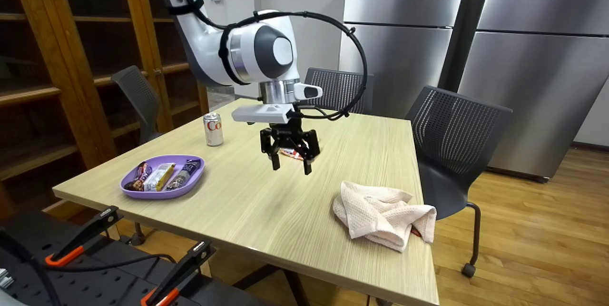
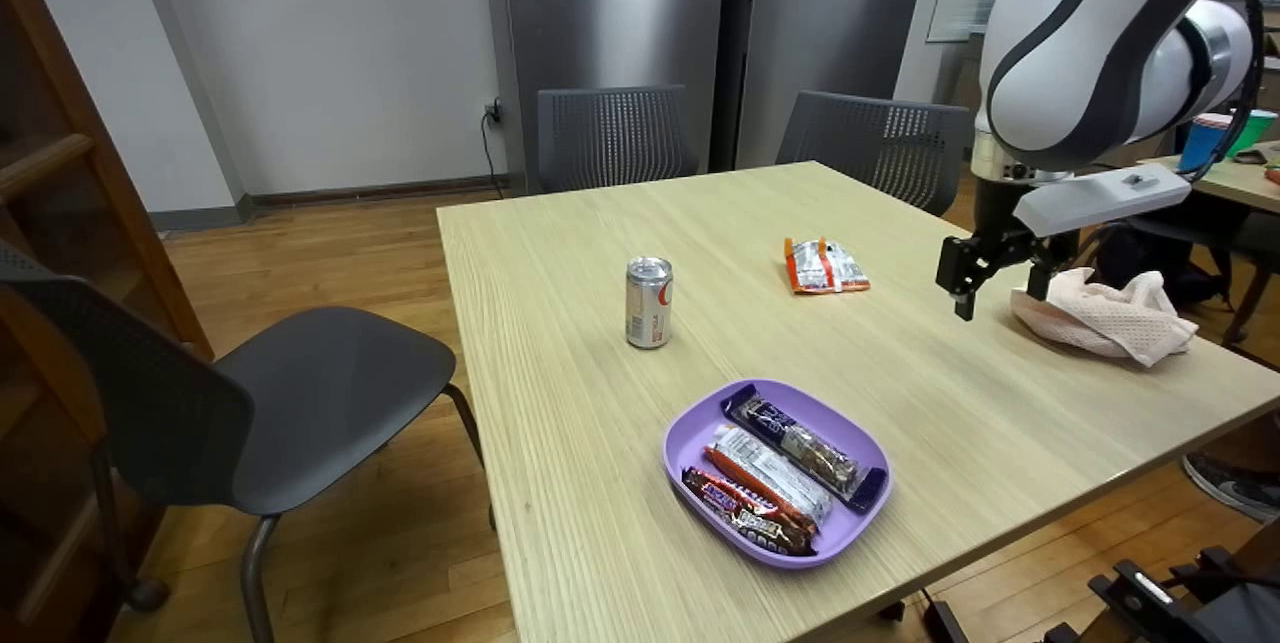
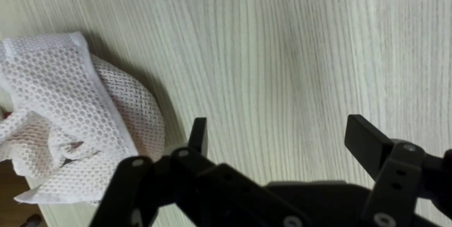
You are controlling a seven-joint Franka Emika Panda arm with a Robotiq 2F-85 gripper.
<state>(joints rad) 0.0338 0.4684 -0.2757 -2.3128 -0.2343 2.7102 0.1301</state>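
Above a table [image 1: 266, 211], claw [image 1: 291, 167] spread wide, crumpled cloth [image 1: 378, 218] nearby

cloth [image 3: 79, 103]: pale pink, honeycomb-patterned | tray [image 2: 700, 418]: purple | table [image 2: 560, 413]: beige, wood-grained

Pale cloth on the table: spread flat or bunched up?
Bunched up: the cloth lies in a loose heap, layers overlapping in the wrist view, raised folds showing in both exterior views.

The tool [image 1: 291, 165] points downward (jaws spread wide).
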